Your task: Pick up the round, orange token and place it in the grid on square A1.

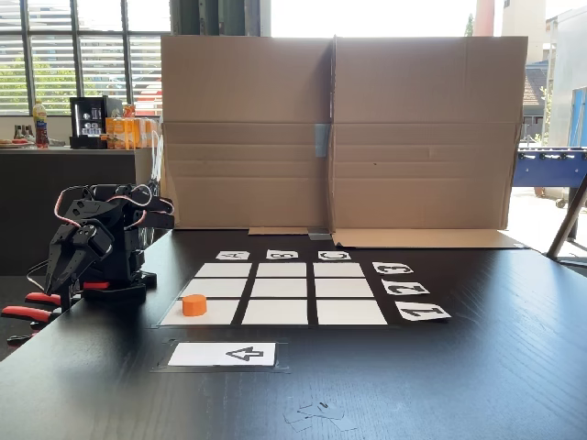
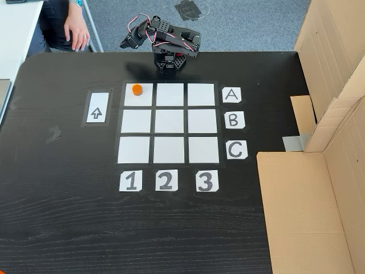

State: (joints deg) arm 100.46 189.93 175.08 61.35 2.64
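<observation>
An orange token [image 2: 137,89] sits on square A1 [image 2: 142,100], the grid's [image 2: 169,123] corner cell nearest the folded black arm. Its claw [image 1: 53,286] hangs apart from the token; it is shut.

The grid [image 2: 169,126] lies mid-frame on a black table [image 2: 68,222], with tags A, B, C down its right side and 1, 2, 3 below. The token [image 2: 137,89] sits in the top-left cell — square A1 [image 2: 138,100]. An arrow card [image 2: 98,108] lies just left. The arm [image 2: 165,43] is folded at top centre; a hand [image 2: 76,34] rests upper left. Cardboard [image 2: 319,188] fills the right edge.
</observation>
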